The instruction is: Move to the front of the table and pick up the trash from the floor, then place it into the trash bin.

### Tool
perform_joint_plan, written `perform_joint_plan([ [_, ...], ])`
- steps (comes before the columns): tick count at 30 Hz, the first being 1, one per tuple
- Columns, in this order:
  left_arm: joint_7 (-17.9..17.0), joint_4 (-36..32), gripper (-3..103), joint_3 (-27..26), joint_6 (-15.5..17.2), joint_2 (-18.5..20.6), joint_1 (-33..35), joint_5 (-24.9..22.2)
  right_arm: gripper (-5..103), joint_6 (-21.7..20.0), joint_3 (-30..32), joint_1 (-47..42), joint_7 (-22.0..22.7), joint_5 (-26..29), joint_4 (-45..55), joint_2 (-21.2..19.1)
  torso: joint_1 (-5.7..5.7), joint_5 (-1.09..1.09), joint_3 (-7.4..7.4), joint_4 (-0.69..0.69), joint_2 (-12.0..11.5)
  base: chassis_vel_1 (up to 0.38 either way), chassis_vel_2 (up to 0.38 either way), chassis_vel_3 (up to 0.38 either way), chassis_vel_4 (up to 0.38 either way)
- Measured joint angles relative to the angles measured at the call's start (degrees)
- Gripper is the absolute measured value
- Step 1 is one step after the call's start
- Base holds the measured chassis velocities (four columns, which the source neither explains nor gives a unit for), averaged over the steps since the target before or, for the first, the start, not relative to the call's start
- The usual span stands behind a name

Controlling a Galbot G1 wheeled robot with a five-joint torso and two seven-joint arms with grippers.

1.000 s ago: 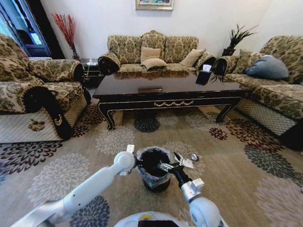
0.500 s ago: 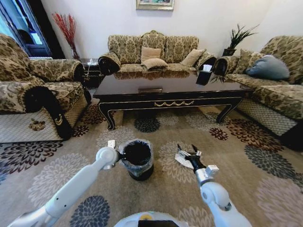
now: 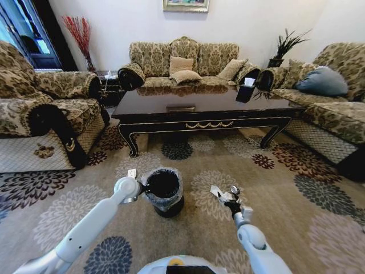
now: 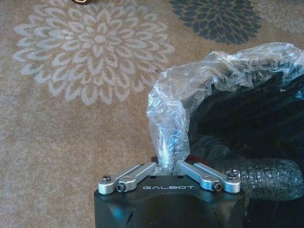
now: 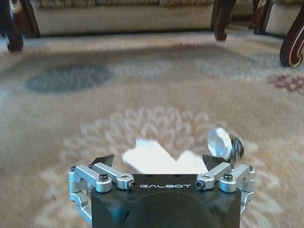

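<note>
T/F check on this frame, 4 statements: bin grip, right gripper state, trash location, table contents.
1. The left gripper is shut on the trash bin rim. True.
2. The right gripper is shut on the trash. False: it is open, the trash lying on the carpet between its fingers.
3. The trash is inside the bin. False: it lies on the carpet.
4. The table stands beyond the bin. True.

Right gripper (image 3: 230, 201) drops from bin (image 3: 163, 191) side to trash (image 3: 221, 194) on floor, jaws spread; bin shifts left with left gripper (image 3: 142, 188).
</note>
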Motion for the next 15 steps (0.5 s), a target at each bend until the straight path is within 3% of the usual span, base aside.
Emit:
perform_joint_plan([
  [10, 0.1, 0.0, 0, -0.1, 0.0, 0.0, 0.2, 0.0, 100, 1.7, -1.1, 5.4, -0.7, -4.0, -10.9, 0.9, 0.0, 0.0, 0.0, 0.0, 0.0, 0.0, 0.0, 0.0, 0.0],
  [15, 0.2, 0.1, 0, -0.2, 0.0, 0.0, 0.2, 0.0, 100, 1.8, -1.6, 7.6, -0.5, -5.2, -14.3, 1.2, 0.0, 0.0, -0.01, 0.0, 0.0, -0.105, 0.072, 0.107, -0.094],
])
